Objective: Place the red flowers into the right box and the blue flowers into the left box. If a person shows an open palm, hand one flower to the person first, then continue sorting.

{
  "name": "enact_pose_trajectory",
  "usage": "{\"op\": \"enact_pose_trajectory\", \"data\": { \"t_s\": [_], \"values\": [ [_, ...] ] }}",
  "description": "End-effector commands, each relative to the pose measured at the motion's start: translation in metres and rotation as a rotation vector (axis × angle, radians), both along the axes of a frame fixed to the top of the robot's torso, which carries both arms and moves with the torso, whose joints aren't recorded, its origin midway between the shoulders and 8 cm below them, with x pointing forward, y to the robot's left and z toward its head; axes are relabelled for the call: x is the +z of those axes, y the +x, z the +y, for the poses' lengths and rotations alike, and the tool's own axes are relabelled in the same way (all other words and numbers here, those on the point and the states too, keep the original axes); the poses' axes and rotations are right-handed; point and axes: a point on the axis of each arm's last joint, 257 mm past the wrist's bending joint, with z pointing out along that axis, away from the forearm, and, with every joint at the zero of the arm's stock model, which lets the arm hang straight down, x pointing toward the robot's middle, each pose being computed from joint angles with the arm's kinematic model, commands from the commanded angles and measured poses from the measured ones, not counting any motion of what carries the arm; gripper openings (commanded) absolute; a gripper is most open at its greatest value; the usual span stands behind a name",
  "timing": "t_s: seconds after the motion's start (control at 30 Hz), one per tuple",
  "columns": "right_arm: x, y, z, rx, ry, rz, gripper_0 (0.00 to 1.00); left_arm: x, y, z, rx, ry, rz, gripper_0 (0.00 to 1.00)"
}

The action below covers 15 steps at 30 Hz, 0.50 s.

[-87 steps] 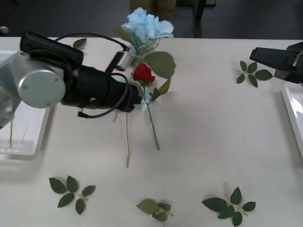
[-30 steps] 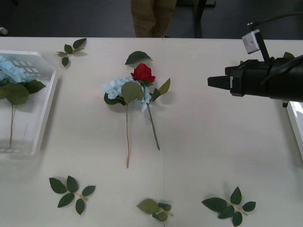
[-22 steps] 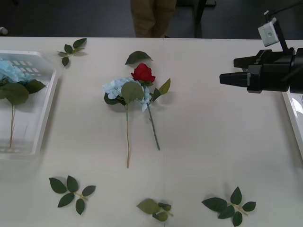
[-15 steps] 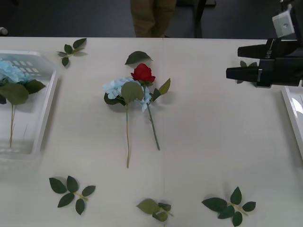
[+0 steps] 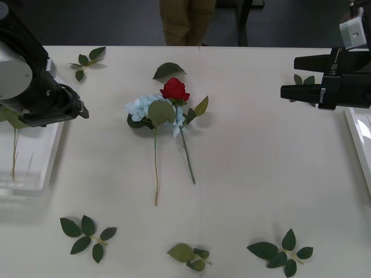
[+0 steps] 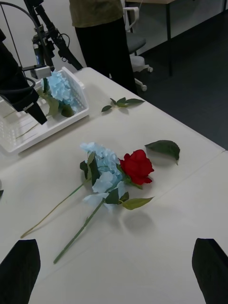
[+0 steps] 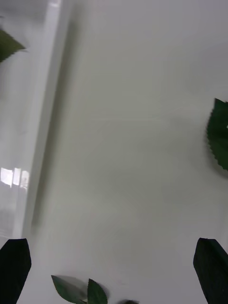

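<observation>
One red flower lies mid-table with its stem toward me. A blue flower touches it on the left. Another blue flower rests in the left box; the left arm covers its head in the front view. My left gripper hangs open and empty over that box's right rim. At the table's right side my right gripper is open and empty, pointing at the flowers. Only the rim of the right box shows.
Loose green leaf sprigs dot the near table, with others at the far left and far right. A single leaf lies behind the rose. A person stands beyond the far edge.
The blue flower my left gripper held aloft now lies in the left box. The left arm has swung back over the box's rim. My right gripper stayed at the right.
</observation>
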Motion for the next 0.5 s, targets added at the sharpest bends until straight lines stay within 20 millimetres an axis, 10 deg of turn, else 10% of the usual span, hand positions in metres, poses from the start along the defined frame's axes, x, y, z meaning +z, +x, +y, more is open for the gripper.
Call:
{"op": "enact_pose_trajectory", "data": {
  "t_s": [0.03,0.5],
  "values": [
    [0.002,-0.006,0.006,0.017,0.020,0.001,0.93,0.009,0.006,-0.060,-0.436,0.086,-0.039,1.00],
    [-0.003,-0.012,0.007,0.037,0.013,0.020,0.93,-0.030,-0.007,-0.208,-0.692,0.055,-0.027,1.00]
  ]
}}
